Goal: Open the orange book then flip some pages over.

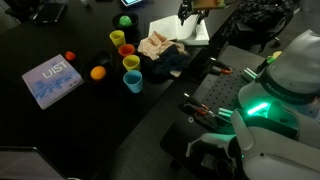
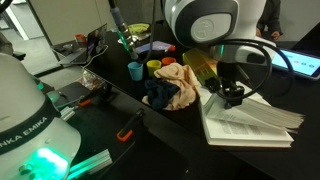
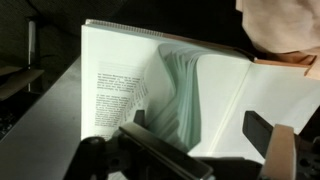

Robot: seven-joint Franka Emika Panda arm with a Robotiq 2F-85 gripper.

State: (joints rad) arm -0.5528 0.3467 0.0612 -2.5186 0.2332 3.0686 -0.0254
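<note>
The orange book lies open at the table's far end as a white spread in both exterior views (image 1: 182,30) (image 2: 245,122); its cover is hidden. In the wrist view the pages (image 3: 180,85) fan upright from the middle of the book (image 3: 270,95), with printed text on the left leaf. My gripper (image 3: 200,125) hangs right above the book, also seen in both exterior views (image 1: 188,12) (image 2: 232,93). Its two fingers stand wide apart, open. The fanned pages rise beside the left finger. I cannot tell whether the finger touches them.
A larger blue book (image 1: 52,80) lies far from the arm. Coloured cups (image 1: 130,63) and two small balls (image 1: 97,72) stand mid-table. A crumpled beige cloth (image 1: 158,45) (image 2: 175,85) on a dark cloth lies right beside the open book.
</note>
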